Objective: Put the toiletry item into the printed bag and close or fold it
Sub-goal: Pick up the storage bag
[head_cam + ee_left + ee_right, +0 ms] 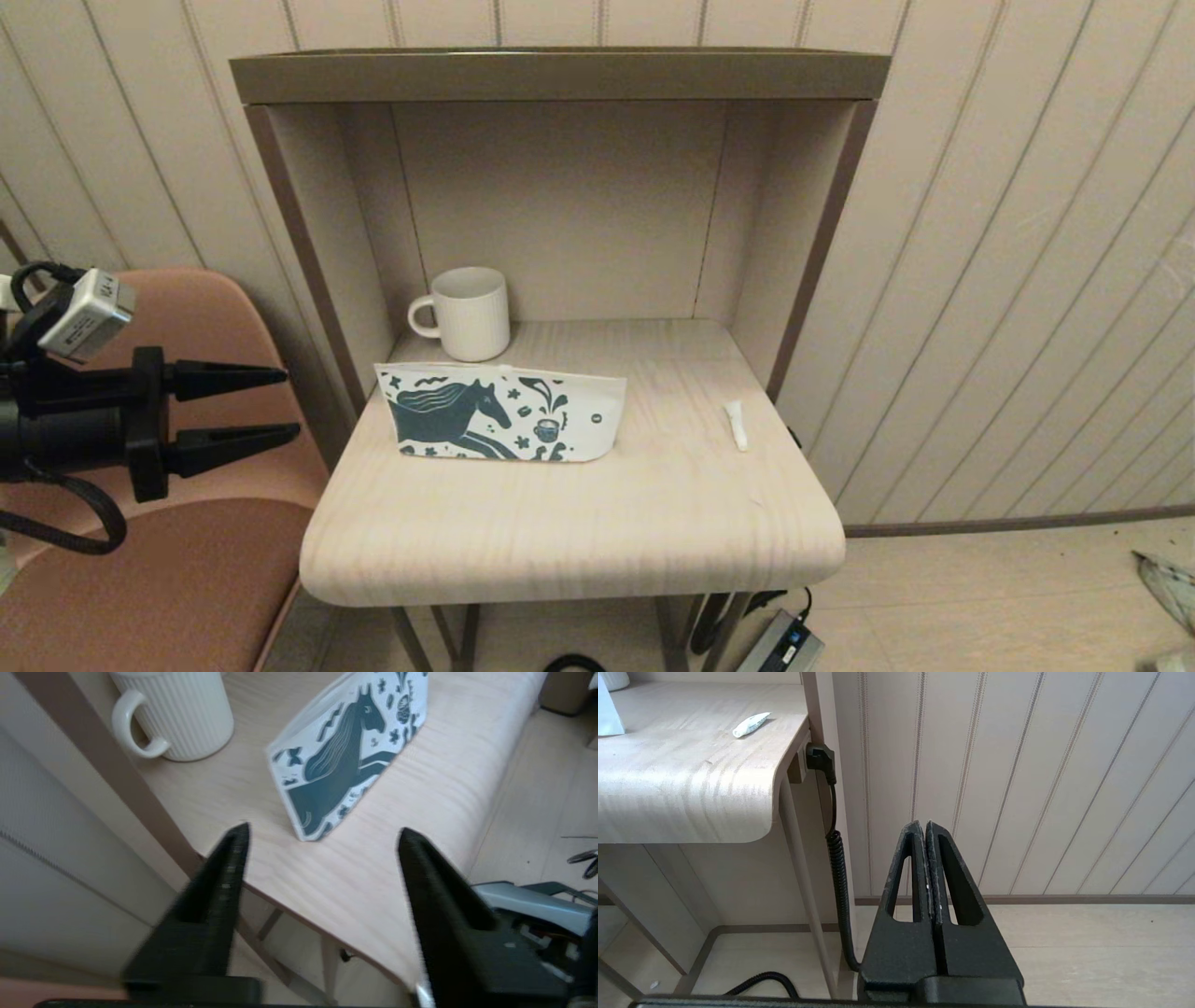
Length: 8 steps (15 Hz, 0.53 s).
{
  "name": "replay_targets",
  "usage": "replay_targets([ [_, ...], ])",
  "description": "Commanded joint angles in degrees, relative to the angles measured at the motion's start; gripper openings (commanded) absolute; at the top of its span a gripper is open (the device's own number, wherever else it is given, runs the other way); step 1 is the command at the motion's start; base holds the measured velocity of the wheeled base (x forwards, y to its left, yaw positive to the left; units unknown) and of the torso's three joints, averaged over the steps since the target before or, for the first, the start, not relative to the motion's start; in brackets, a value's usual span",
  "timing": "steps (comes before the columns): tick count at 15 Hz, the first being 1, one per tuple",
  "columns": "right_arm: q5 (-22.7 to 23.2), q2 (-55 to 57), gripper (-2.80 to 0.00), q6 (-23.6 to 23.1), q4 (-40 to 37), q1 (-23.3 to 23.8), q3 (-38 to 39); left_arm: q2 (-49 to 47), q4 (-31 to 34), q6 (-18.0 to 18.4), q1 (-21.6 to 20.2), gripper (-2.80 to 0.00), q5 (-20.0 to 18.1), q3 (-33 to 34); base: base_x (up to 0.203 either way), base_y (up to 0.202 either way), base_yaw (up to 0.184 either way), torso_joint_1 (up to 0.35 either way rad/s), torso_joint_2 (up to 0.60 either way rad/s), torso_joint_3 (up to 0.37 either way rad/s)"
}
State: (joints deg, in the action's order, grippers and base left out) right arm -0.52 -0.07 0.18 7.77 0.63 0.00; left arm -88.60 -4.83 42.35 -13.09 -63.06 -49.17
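The printed bag [499,413], white with a dark teal horse, stands on edge on the wooden tabletop [579,523]; it also shows in the left wrist view [345,756]. The tiny white tube [737,425] lies flat near the table's right side, apart from the bag, and appears in the right wrist view [751,724]. My left gripper [291,403] hovers open and empty left of the table, over the chair, pointing at the bag [322,833]. My right gripper [922,824] is shut on nothing, low beside the table's right edge, out of the head view.
A white ribbed mug [467,313] stands behind the bag at the back left of the alcove. A shelf frame [560,75] walls the back and sides. A pink chair [177,523] sits left of the table. A coiled black cable [838,868] hangs off the table's right side.
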Motion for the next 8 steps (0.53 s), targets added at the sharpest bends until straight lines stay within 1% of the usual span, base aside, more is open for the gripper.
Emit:
replay_targets([
  [1,0.00,0.07,-2.80,-0.01,0.06,-0.01,0.00,-4.29,0.42,4.82,0.55,0.00,-0.65,-2.42,0.000,0.000,0.000,0.000,0.00,0.000],
  [3,0.00,0.07,-2.80,-0.01,0.06,0.05,0.00,-6.35,2.10,5.87,2.87,0.00,-0.72,-5.07,0.000,0.000,0.000,0.000,0.00,0.000],
  [6,0.00,0.07,-2.80,-0.01,0.06,0.07,0.00,-7.83,2.41,6.19,6.23,0.00,-0.75,-5.61,0.000,0.000,0.000,0.000,0.00,0.000],
  [8,0.00,0.07,-2.80,-0.01,0.06,-0.02,0.00,-9.01,2.44,6.33,7.74,0.00,-0.75,-6.38,0.000,0.000,0.000,0.000,0.00,0.000],
])
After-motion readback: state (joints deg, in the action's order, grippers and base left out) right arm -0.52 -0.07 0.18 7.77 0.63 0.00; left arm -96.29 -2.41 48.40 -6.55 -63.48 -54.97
